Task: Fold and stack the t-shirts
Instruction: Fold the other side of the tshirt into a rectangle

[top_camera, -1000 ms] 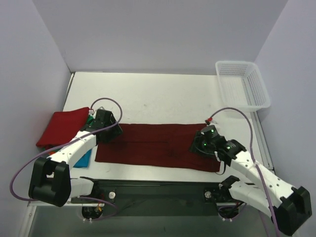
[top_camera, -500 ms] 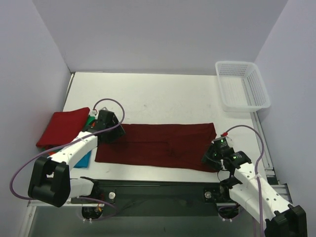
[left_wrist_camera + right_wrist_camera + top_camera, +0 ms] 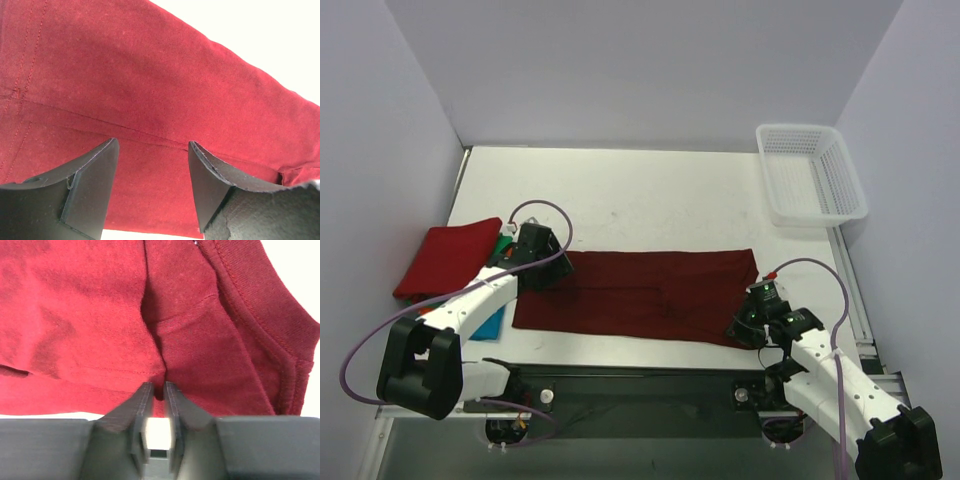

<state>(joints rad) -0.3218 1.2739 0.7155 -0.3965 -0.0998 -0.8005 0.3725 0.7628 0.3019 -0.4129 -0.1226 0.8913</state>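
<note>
Ideally the right pincer (image 3: 159,390), nipped narrow on the dark maroon cloth t-shirt (image 3: 635,295) lying along the near edge of the white counter (image 3: 650,195), should take all layers, while the wide-gaping left pincer (image 3: 152,185) clamps the other end.

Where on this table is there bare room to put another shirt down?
Bare tabletop lies behind the maroon t-shirt, from the folded red t-shirt across to the white mesh basket. The near strip and left edge are crowded.
</note>
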